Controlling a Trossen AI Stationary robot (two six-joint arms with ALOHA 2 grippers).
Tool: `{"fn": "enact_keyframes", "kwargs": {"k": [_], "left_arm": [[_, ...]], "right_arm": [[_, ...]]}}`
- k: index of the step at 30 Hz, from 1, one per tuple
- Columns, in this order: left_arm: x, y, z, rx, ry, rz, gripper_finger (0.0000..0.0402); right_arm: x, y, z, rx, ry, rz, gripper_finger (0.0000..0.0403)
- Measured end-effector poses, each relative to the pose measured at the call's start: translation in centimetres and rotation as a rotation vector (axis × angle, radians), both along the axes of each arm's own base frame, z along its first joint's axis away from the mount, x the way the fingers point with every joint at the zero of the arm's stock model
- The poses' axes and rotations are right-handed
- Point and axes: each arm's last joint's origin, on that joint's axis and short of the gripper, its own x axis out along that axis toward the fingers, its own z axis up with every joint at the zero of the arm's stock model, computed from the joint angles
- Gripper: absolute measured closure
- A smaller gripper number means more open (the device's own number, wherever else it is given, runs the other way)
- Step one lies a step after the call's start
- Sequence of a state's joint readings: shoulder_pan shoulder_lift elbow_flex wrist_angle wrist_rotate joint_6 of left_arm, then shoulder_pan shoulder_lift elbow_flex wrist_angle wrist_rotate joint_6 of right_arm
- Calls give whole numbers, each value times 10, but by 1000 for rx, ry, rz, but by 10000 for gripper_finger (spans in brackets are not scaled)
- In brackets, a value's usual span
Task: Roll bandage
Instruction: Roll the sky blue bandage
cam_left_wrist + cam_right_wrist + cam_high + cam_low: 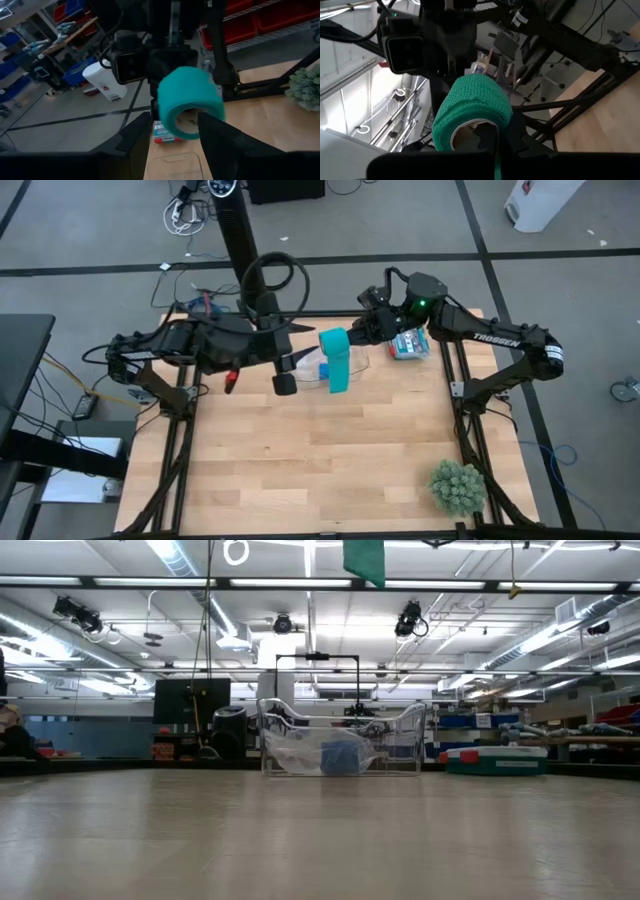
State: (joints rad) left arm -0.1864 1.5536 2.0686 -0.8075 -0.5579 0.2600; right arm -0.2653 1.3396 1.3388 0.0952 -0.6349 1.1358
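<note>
The teal bandage is a partly wound roll (333, 340) held high above the table's far middle, with a loose tail (340, 375) hanging free; its lower end (365, 562) shows at the top of the low view. My right gripper (502, 132) is shut on the roll (470, 117) from the table's right. My left gripper (175, 137) comes from the left and stands open just short of the roll (190, 102), one finger (220, 142) in front of the roll's hollow end and the other (135, 142) off to its side. My right gripper holds the roll by its wall at the open end (506, 116), one finger (487, 137) inside the hollow core and the other outside. It comes in level from the table's right. The roll is lifted clear and the tail hangs slack. Whether my left gripper's finger touches the roll, I cannot tell.
A clear plastic tray (352, 370) with a blue roll (345, 755) in it stands below the bandage. A small printed box (410, 345) lies at the far right. A green plant (458, 485) sits at the near right corner. A person (10, 730) sits beyond the table.
</note>
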Motion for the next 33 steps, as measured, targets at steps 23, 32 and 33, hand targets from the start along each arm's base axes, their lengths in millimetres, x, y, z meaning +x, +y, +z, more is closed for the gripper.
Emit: {"fn": "enact_keyframes", "kwargs": {"k": [23,32,33], "left_arm": [[20,-3,-12,47,50,-14,234],[21,-4,-9,-43,-17,9,357],[21,-4,-9,-55,-23,13,375]], "right_arm": [[4,19,2,-19,-30,9,403],[4,20,3,-58,-58,6,379],[4,20,3,-61,-59,6,372]]}}
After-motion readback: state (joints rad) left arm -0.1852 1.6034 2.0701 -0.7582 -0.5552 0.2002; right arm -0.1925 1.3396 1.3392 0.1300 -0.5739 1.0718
